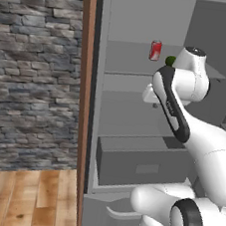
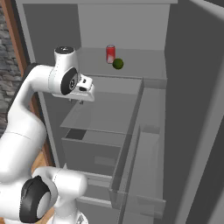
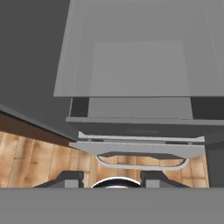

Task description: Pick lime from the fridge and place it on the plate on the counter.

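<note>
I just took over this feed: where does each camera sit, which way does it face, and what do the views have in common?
Left base view: behind the arm on its left, facing the open fridge; the arm rises at lower right, partly covering the lime.
Right base view: behind on the right, facing the same shelves; the arm rises at lower left.
Hand view: on the hand, looking down past the fingers at the drawer and floor.
Both base views share the soda can and lime.

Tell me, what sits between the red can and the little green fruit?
Nothing: bare grey shelf separates the red soda can from the small dark green lime, seen in the left base view.
</note>
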Controlling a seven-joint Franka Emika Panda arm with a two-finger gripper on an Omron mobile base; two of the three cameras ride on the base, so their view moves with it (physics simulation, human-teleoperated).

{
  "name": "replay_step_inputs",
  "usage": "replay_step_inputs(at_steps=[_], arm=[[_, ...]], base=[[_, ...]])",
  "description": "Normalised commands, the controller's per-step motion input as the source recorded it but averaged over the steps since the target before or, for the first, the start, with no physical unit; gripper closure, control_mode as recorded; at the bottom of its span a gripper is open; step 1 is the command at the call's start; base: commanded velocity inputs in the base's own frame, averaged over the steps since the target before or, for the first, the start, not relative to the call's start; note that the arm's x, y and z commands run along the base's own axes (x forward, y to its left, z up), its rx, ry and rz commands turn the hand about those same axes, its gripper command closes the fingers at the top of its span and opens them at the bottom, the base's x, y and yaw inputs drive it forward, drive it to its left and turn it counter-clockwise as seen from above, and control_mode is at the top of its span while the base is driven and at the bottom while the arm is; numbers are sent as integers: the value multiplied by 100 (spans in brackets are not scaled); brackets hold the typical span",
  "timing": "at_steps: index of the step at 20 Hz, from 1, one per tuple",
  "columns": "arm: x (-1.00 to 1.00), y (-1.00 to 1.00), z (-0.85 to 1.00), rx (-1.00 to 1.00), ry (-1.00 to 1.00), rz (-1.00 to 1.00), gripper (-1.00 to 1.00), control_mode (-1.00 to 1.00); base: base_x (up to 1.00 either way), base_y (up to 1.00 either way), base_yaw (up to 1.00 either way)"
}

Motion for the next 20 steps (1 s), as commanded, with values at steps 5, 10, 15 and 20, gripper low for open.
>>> replay_step_inputs(at_steps=[5, 10, 15, 20], arm=[[0, -7, 7, 0, -5, 0, -100, -100], [0, -26, 10, 0, -10, 0, -100, -100], [0, -34, 12, 0, -9, 0, -100, -100], [0, -38, 22, 0, -8, 0, -100, -100]], base=[[0, 0, 0], [0, 0, 0], [0, 0, 0], [0, 0, 0]])
